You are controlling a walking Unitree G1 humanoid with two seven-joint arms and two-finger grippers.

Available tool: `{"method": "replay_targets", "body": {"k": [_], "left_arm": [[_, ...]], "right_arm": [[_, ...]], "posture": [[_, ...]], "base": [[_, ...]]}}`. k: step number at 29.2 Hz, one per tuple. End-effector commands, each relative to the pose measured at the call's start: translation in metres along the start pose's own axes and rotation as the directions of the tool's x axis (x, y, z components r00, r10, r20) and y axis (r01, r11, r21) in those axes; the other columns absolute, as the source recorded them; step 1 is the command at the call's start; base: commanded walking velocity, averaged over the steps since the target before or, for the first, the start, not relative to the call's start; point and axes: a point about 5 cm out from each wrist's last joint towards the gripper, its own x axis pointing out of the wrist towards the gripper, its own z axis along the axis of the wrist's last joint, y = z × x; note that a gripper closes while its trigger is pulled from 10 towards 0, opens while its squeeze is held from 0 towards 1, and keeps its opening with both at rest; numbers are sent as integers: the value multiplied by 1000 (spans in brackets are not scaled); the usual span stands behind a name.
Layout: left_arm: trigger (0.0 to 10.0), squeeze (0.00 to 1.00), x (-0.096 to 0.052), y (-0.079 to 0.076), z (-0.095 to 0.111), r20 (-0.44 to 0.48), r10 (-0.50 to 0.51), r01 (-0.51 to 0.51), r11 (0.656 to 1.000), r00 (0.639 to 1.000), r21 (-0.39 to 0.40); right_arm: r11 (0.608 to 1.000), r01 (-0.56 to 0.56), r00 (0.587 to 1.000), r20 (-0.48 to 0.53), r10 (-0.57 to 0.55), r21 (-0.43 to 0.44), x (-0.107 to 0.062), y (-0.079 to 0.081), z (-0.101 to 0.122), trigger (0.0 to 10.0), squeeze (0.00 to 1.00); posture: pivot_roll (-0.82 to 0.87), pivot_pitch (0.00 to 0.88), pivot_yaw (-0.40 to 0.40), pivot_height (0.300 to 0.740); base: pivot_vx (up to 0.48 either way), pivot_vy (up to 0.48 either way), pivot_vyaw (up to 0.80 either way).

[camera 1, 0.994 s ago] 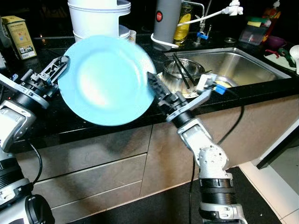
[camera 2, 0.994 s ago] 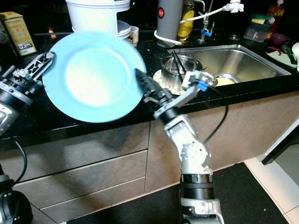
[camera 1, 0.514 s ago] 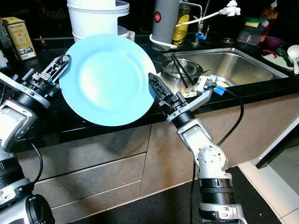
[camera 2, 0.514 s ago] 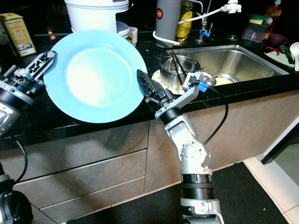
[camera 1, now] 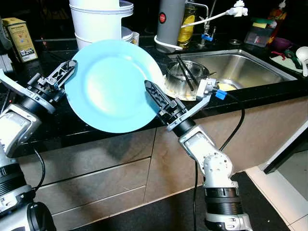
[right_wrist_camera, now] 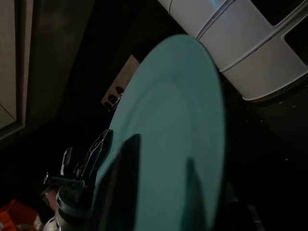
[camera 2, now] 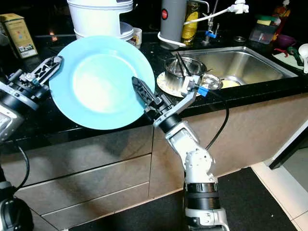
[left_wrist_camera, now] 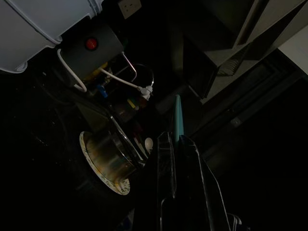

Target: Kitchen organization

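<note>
**Currently: blue plate held by the left hand, the right hand open around its right rim, above the worktop edge**

Left hand: fingers pinched on the left rim of the blue plate; in the left wrist view the plate's edge runs between the two dark fingers, though the picture is dim and the grip depth is hard to judge.

Right hand: at the plate's right rim, one finger lying across the front face; the right wrist view suggests the rim sits between the fingers, but they are open, not pinching the plate.

Blue plate: tilted nearly upright, face toward the camera, clear of the black worktop and hanging over its front edge, above the drawers.

Just beside the right arm: a steel bowl with dark chopsticks, standing on a patterned plate at the near left corner of the sink.

Behind the plate: a white bucket, a grey cylinder with a red mark, a yellow box.

Risks, as judged: the plate is edge-gripped over the floor, so if one hand lets go before the other has a firm hold it could swing or drop. The right gripper is close to the steel bowl; a wide swing could knock it or the chopsticks.
</note>
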Motion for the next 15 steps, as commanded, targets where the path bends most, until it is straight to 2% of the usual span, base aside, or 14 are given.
{"method": "replay_targets", "body": {"k": [1, 15], "left_arm": [[0, 0, -2, 2, -5, -15, 1, -1, 1000, 1000, -17], [0, 0, -2, 5, -8, -35, 24, -24, 1000, 999, -5]], "right_arm": [[999, -34, 999, 5, 34, 38, 1, 6, -6, 0, 0], [996, -50, 998, 29, 48, 71, -2, 7, -2, 0, 0]], "posture": [[9, 118, -54, 740], [7, 123, -52, 740]], "base": [[0, 0, 0], [0, 0, 0]]}}
